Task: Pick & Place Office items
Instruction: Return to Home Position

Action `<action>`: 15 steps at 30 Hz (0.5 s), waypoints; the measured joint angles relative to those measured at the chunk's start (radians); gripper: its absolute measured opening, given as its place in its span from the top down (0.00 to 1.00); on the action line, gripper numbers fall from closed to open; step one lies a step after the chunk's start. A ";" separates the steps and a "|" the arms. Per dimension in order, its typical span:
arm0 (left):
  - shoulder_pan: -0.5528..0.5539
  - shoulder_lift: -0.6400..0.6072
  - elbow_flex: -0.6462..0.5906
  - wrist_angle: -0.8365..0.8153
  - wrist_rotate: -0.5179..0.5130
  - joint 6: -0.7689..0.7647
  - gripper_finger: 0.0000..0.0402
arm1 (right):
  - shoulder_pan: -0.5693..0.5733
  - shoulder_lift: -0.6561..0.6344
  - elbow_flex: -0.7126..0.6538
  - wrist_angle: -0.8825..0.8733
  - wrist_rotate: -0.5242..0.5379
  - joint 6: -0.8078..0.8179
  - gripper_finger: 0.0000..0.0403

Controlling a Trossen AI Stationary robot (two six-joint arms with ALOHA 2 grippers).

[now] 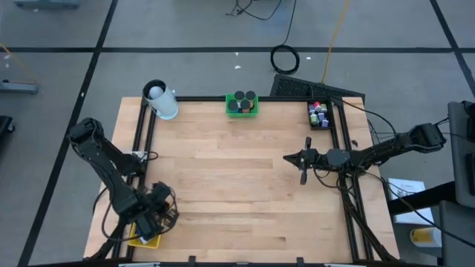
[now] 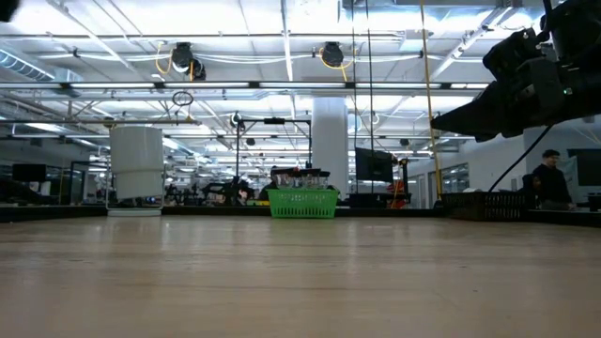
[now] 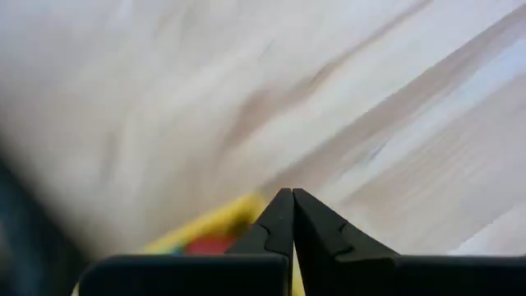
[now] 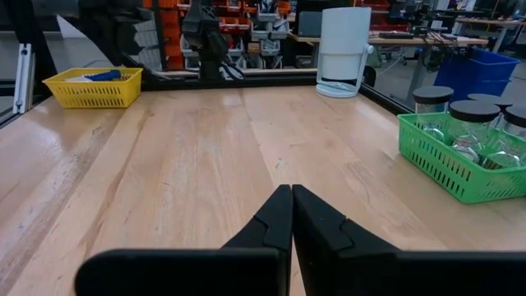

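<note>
1. The left gripper (image 3: 285, 191) is closed, with its fingers pressed together and nothing held between them. It hangs low over the yellow basket (image 1: 145, 239), which is placed far from the green basket (image 1: 241, 105), at the table corner on the left arm's side. If this arm is pulled away sideways and not upward first, the yellow rim could be caught and the red piece (image 3: 209, 244) inside could be spilled.
2. The right gripper (image 1: 288, 158) is also closed and empty. It is held above bare wood, to the right of the green basket and well apart from it. A wide swing on the way home could strike the black bin (image 1: 329, 117), which is found near the green basket's right side, and the small coloured pieces (image 1: 318, 114) in it could be scattered.
3. The black-lidded jars (image 4: 472, 111) are kept upright inside the green basket. They are judged to be top-heavy, so they could be tipped by any push on that basket.
4. The white cylinder (image 1: 159, 100), to the left of the green basket, could be knocked over by the left arm's elbow.
</note>
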 joint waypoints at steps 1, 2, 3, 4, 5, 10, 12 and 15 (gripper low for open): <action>0.013 -0.006 -0.004 0.026 -0.063 0.041 0.99 | 0.000 0.000 0.000 0.001 0.000 0.000 1.00; 0.032 -0.012 -0.017 0.064 -0.127 0.096 0.98 | 0.000 0.000 0.000 0.001 0.000 0.000 1.00; 0.057 -0.019 -0.032 0.113 -0.188 0.161 0.98 | 0.000 0.000 0.000 0.002 0.000 0.000 1.00; 0.085 -0.028 -0.053 0.182 -0.233 0.238 0.99 | 0.000 0.000 0.000 0.006 -0.002 0.000 1.00; 0.117 -0.041 -0.078 0.266 -0.256 0.330 0.99 | 0.000 0.000 0.000 0.008 -0.005 0.003 1.00; 0.328 -0.079 -0.218 0.772 -0.273 0.940 0.99 | 0.000 0.000 0.000 0.007 -0.054 0.007 1.00; 0.425 -0.079 -0.280 1.008 -0.251 1.194 0.99 | 0.000 0.000 0.000 0.008 -0.055 0.001 1.00; 0.574 -0.076 -0.386 1.386 -0.111 1.505 0.99 | 0.000 -0.005 0.000 0.007 -0.055 -0.009 1.00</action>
